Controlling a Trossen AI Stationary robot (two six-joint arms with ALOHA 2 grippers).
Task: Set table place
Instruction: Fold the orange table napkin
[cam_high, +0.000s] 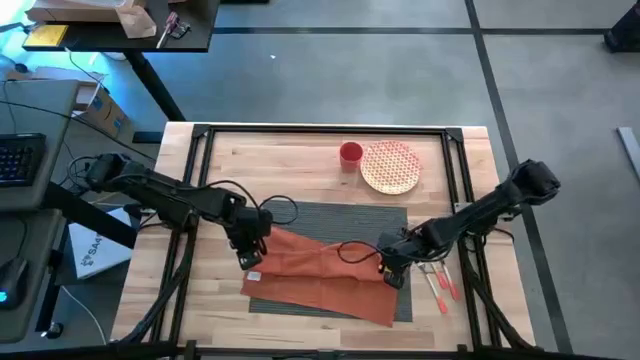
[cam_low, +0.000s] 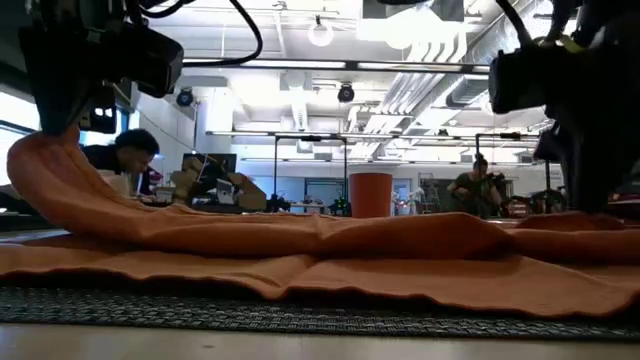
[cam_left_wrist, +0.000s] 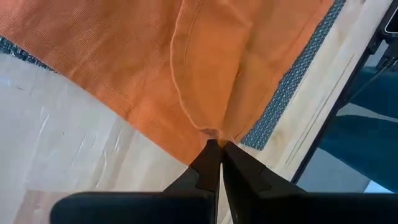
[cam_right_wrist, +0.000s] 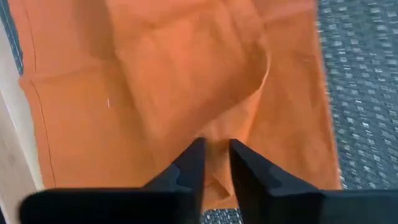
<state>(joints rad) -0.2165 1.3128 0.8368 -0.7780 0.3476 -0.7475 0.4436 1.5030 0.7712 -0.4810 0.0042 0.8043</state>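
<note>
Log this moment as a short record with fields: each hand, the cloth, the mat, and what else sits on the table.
left hand: shut on the orange-red cloth napkin, pinching its edge, lifted
right hand: over the napkin's other end, fingers slightly apart
dark grey ribbed rectangular placemat: flat on the light-wood butcher-block table, mostly under the napkin
far side: small red cup beside round patterned plate
right of the placemat: red-handled cutlery

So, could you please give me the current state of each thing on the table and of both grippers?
Napkin: rumpled, lying across the placemat, one corner lifted.
Placemat: flat on the table, partly covered.
Left gripper: shut on a napkin corner.
Right gripper: slightly parted over the napkin's other end.
Cup: upright, beside the plate.
Plate: flat, bare.
Cutlery: lying beside the placemat.
</note>
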